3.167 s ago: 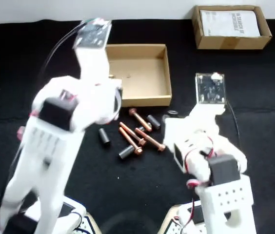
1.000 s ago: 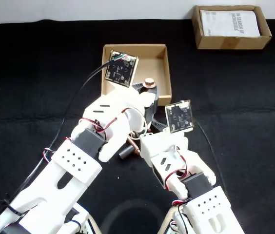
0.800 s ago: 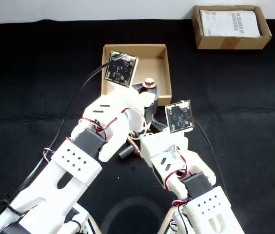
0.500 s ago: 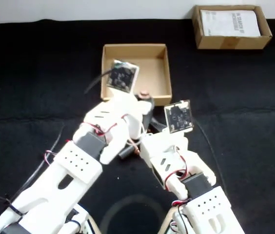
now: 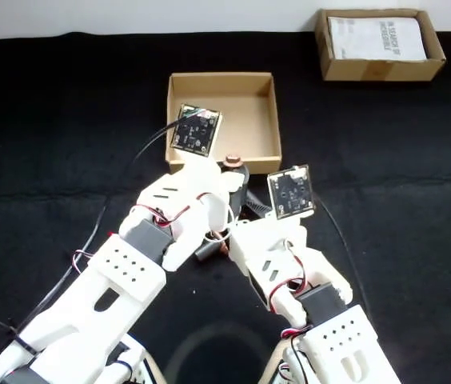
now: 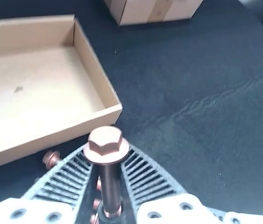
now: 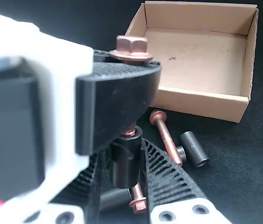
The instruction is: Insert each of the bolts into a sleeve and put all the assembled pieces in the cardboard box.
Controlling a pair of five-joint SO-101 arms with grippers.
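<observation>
A black cloth table [image 5: 401,160] holds an open, shallow cardboard box [image 5: 274,112] toward the back. Just before the box the arms meet: the left gripper [image 6: 107,163] pinches an upright copper hex-head bolt [image 6: 106,142], and the right gripper [image 7: 128,149] is clamped on a dark cylindrical sleeve [image 7: 126,163] beneath it.

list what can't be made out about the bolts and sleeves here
High view: both arms cover most loose pieces; count unclear.
Right wrist view: the left hand covers the bolt along its shank; depth in the sleeve unclear.
Left wrist view: that bolt's lower end is at the sleeve's mouth; depth unclear.
</observation>
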